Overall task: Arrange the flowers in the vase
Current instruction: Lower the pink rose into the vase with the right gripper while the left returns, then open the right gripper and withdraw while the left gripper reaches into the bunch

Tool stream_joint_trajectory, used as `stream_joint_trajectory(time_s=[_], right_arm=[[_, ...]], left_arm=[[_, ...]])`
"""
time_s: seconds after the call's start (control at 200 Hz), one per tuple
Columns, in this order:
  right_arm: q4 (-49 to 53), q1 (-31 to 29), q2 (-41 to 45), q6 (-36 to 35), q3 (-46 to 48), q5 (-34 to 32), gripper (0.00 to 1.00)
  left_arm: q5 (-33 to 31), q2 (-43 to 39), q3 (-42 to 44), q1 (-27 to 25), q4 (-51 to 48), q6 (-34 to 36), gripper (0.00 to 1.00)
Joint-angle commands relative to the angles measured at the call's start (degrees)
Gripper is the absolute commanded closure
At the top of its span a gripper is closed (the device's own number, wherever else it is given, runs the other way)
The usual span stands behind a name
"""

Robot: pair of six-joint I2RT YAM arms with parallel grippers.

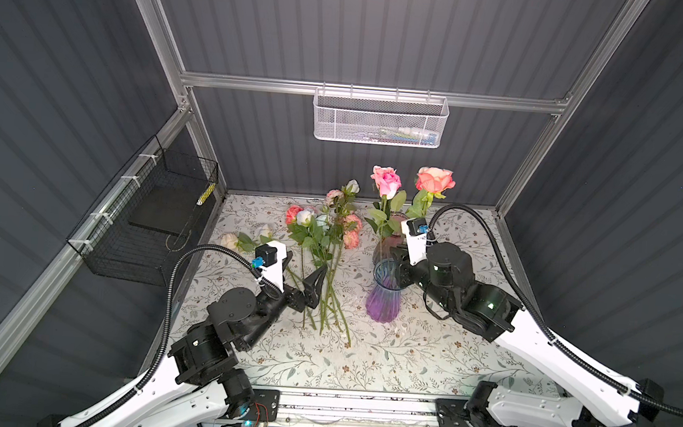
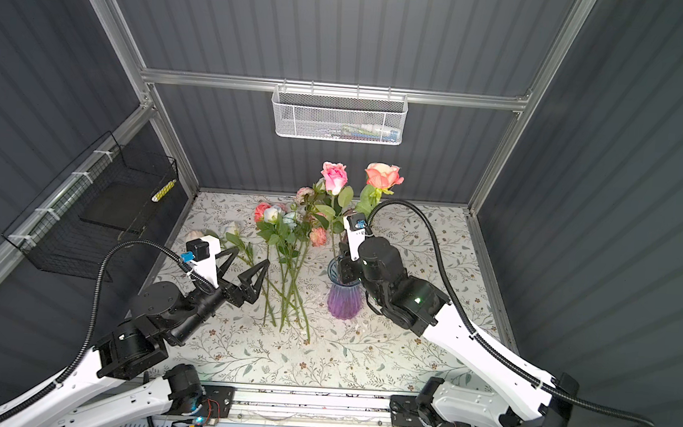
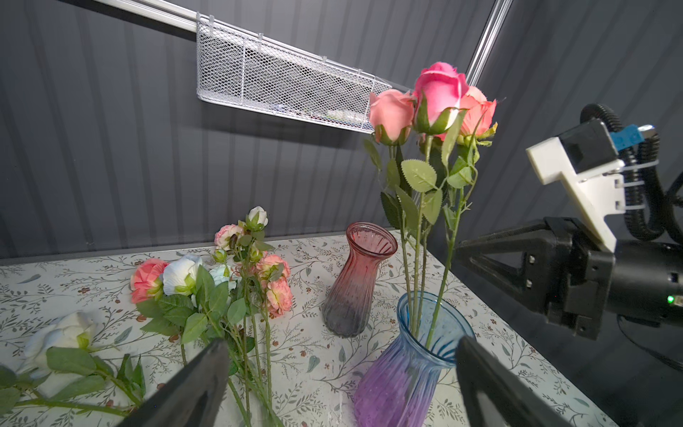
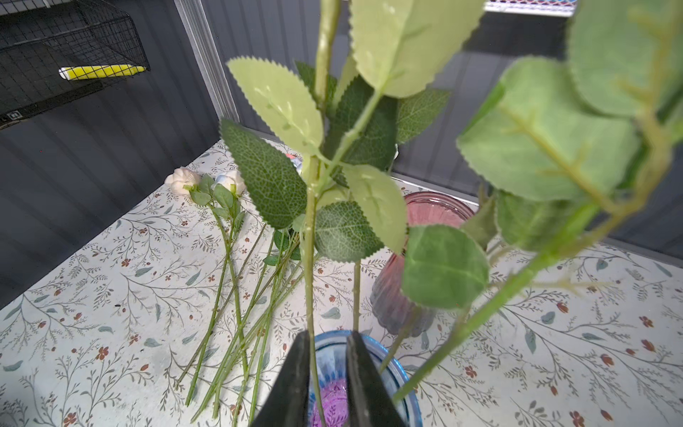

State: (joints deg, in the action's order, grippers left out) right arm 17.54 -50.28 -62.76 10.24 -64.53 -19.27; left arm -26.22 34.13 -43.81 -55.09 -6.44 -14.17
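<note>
Three roses, with the pink one (image 3: 438, 92) in the middle, stand upright in the blue-and-purple vase (image 3: 403, 377); both top views show it (image 1: 382, 305) (image 2: 343, 304) at mid-table. My right gripper (image 4: 327, 334) hovers just over the vase mouth, its jaws slightly apart. One green stem (image 4: 309, 258) passes between them, against one finger with a gap beside it. My left gripper (image 2: 252, 256) stands wide open and empty, high over the stems of the loose flowers (image 1: 321, 238) lying on the table left of the vase. Two white flowers (image 1: 246, 236) lie further left.
An empty pink-to-grey glass vase (image 3: 358, 281) stands just behind the blue one. A white mesh basket (image 1: 378, 119) hangs on the back rail. A black wire basket (image 1: 156, 216) hangs on the left wall. The table (image 1: 424, 354) has a floral cover.
</note>
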Motion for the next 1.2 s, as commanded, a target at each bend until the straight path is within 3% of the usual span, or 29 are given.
stream_joint_trajectory(time_s=[0.0, 0.11, 0.32, 0.4, 0.47, 0.57, 0.625, 0.715, 0.84, 1.196], right_arm=[[-0.75, 0.03, 5.28, 2.78, 1.02, 1.61, 0.76], [0.02, -0.17, 9.92, 4.48, 2.04, 3.28, 0.72], [3.10, -0.14, 19.25, 5.87, 5.71, -0.82, 0.64], [3.03, 0.23, 22.26, 6.53, 10.03, -6.59, 0.63], [-0.85, 1.11, 25.88, 9.69, 17.21, -12.01, 0.58], [-2.62, 5.90, 29.76, 15.18, 24.27, -7.76, 0.57], [-2.40, 9.26, 30.61, 17.66, 26.69, -4.56, 0.57], [-2.00, 14.04, 31.02, 21.05, 29.17, 0.42, 0.59], [-2.89, 16.22, 30.96, 22.45, 31.40, 4.11, 0.60], [-4.36, 16.55, 32.67, 23.33, 35.46, 6.69, 0.60]], left_arm=[[-1.27, 0.51, 0.68, -0.30, 0.29, -0.77, 0.04], [-4.00, 1.93, 2.09, -0.29, 0.78, -1.34, 0.04], [-19.66, 8.96, 5.04, -0.04, -1.78, -6.82, 0.04], [-14.29, 13.91, 3.54, 3.37, -4.80, -8.96, 0.03], [-2.62, 19.26, 1.28, 10.62, -7.71, -12.42, 0.05], [14.86, 28.11, -2.33, 21.90, -9.94, -15.16, 0.11], [19.14, 33.22, -4.78, 24.55, -11.53, -15.53, 0.13], [19.72, 40.91, -9.03, 25.44, -13.73, -14.95, 0.20], [18.71, 49.42, -14.18, 27.67, -16.21, -15.35, 0.42], [8.37, 64.34, -21.96, 32.62, -20.89, -15.11, 0.59]])
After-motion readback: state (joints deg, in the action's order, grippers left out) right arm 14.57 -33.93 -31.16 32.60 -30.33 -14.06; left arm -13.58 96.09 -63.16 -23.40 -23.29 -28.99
